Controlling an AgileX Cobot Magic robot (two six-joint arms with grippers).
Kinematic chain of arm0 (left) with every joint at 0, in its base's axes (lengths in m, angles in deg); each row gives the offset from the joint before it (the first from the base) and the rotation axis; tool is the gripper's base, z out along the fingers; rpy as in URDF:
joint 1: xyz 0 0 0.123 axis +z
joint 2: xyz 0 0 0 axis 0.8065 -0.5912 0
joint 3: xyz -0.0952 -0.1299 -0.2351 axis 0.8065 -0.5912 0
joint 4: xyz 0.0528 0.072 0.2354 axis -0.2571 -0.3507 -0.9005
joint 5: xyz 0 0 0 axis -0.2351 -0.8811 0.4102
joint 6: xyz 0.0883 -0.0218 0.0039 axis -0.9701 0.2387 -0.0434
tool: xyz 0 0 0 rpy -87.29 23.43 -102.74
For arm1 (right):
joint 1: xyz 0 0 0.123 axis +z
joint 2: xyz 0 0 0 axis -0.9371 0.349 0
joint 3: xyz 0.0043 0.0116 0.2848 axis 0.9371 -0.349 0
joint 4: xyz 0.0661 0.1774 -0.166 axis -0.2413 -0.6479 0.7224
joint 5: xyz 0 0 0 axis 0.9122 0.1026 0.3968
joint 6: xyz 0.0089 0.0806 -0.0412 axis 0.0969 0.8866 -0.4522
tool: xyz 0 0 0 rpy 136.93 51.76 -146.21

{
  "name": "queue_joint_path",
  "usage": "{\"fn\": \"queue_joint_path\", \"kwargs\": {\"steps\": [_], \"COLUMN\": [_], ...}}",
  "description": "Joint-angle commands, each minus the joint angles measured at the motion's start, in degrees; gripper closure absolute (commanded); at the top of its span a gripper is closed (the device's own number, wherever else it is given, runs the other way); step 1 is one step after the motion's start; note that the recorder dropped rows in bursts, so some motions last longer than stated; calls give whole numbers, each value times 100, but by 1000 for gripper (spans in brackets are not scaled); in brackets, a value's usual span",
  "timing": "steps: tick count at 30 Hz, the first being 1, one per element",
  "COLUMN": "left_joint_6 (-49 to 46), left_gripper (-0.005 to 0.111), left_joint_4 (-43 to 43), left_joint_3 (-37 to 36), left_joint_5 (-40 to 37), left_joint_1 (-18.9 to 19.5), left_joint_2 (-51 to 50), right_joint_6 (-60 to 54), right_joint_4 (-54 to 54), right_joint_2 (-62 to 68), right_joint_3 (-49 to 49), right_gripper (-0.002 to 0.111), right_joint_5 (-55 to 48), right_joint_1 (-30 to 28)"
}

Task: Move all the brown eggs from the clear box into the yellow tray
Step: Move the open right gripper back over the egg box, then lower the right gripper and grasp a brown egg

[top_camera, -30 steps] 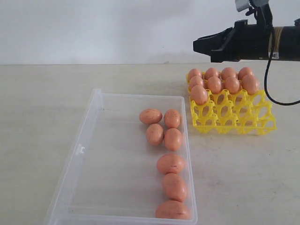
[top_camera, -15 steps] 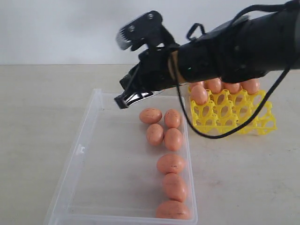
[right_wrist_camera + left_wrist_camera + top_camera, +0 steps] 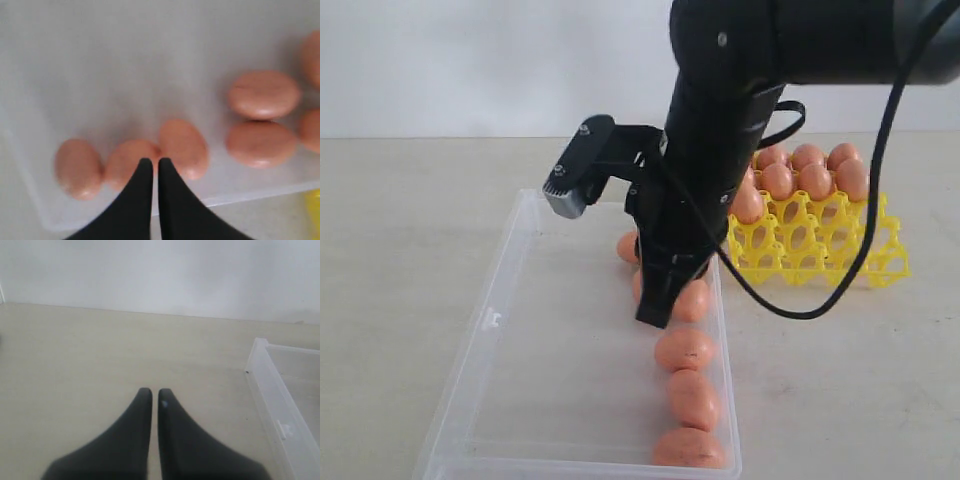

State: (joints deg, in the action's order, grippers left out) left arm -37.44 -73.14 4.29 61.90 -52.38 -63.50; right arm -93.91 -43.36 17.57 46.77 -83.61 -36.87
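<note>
Right gripper (image 3: 655, 318): jaws pressed together, nothing held, tip pointing down into box (image 3: 560, 360) among eggs (image 3: 684, 349); contact unclear. Left gripper (image 3: 151, 392): jaws together, empty, over table (image 3: 75, 350) near a box corner. The arm hides some eggs in the exterior view; the right wrist view shows them. Only the exterior view shows tray (image 3: 820, 250) whole, far rows filled. Boxed eggs lie on their sides along the right wall; box long axis runs near-to-far.
</note>
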Motion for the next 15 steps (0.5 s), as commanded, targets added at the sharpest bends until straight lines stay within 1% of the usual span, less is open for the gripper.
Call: {"fn": "queue_joint_path", "kwargs": {"steps": [1,3,4,5,6,7,9,12,14,15], "left_joint_6": [-13,-13,-13,-13,-13,-13,-13,-13,-13,-13], "left_gripper": [103,103,103,103,103,103,103,103,103,103], "left_joint_4": [14,14,14,14,14,14,14,14,14,14], "left_joint_3": [-15,-15,-15,-15,-15,-15,-15,-15,-15,-15], "left_joint_5": [37,37,37,37,37,37,37,37,37,37], "left_joint_1": [20,20,20,20,20,20,20,20,20,20], "left_joint_2": [12,12,12,12,12,12,12,12,12,12], "right_joint_6": [-1058,-1141,-1294,-1634,-1739,-1774,-1774,-1569,-1047,-1014], "right_joint_4": [-918,-869,-869,-883,-868,-868,-815,-409,-273,-261], "right_joint_2": [29,38,64,117,157,261,531,845,993,1023], "right_joint_3": [210,210,210,210,210,210,210,210,210,210], "right_gripper": [109,107,104,96,90,78,65,65,65,65], "right_joint_5": [-554,-310,-229,-214,-214,-116,203,408,363,352], "right_joint_1": [-306,-306,-295,-271,-245,-232,-219,-219,-219,-219]}}
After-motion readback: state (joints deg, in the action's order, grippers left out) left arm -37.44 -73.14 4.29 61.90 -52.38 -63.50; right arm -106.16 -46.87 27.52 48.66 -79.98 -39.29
